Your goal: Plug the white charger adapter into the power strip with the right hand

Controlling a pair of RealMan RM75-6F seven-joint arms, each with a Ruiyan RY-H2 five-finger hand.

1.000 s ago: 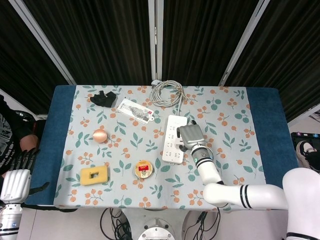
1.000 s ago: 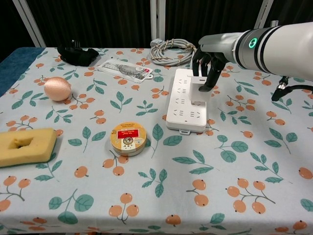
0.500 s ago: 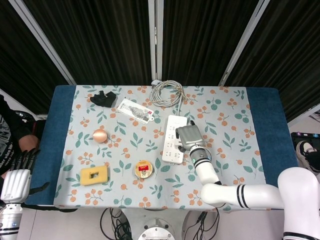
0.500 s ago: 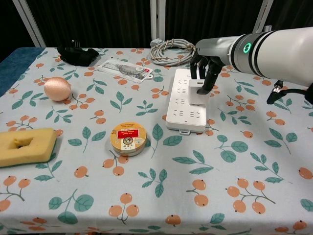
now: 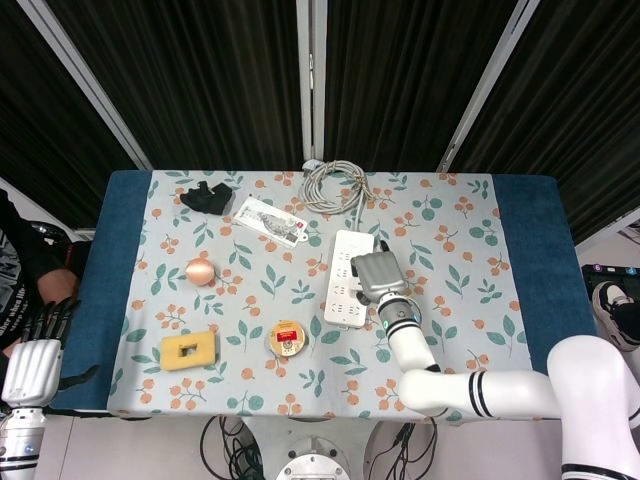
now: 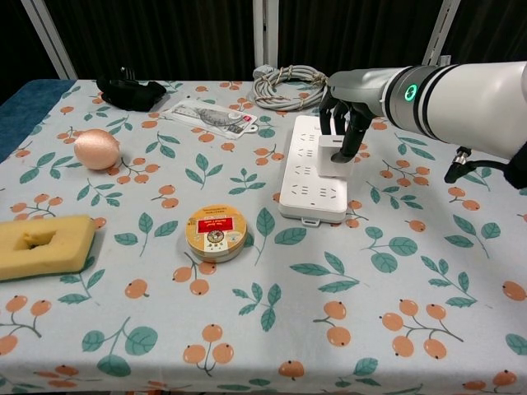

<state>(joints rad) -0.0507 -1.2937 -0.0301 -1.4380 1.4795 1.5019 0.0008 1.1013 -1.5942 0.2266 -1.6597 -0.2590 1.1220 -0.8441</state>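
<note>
Since a second ago the right hand [image 6: 344, 123] has come lower and the white charger adapter [image 6: 333, 160] it grips now sits down against the face of the power strip [image 6: 311, 169], where before it hung just above it. The fingers are curled around the adapter from above, over the strip's right side, about midway along its length. Whether the prongs are fully seated cannot be told.

Nearest the chest camera lies one round tin [image 6: 216, 231] with a red label; its writing is too small to read. To its left is one yellow sponge [image 6: 43, 243] with a rectangular hollow in its top. Further back on the left sits one pinkish egg-shaped ball [image 6: 97, 149]. The single power strip lies lengthwise, right of centre, on the leaf-and-berry tablecloth [image 6: 272, 329].

Behind these is one flat printed packet [image 6: 207, 115], its text unreadable, and at the far left one black bundle [image 6: 130, 90]. One coil of grey cable [image 6: 284, 86] lies at the far edge, just behind the strip.

The left hand [image 5: 32, 365] shows only in the head view, off the table's left side, well apart from everything, its fingers straight and holding nothing.
</note>
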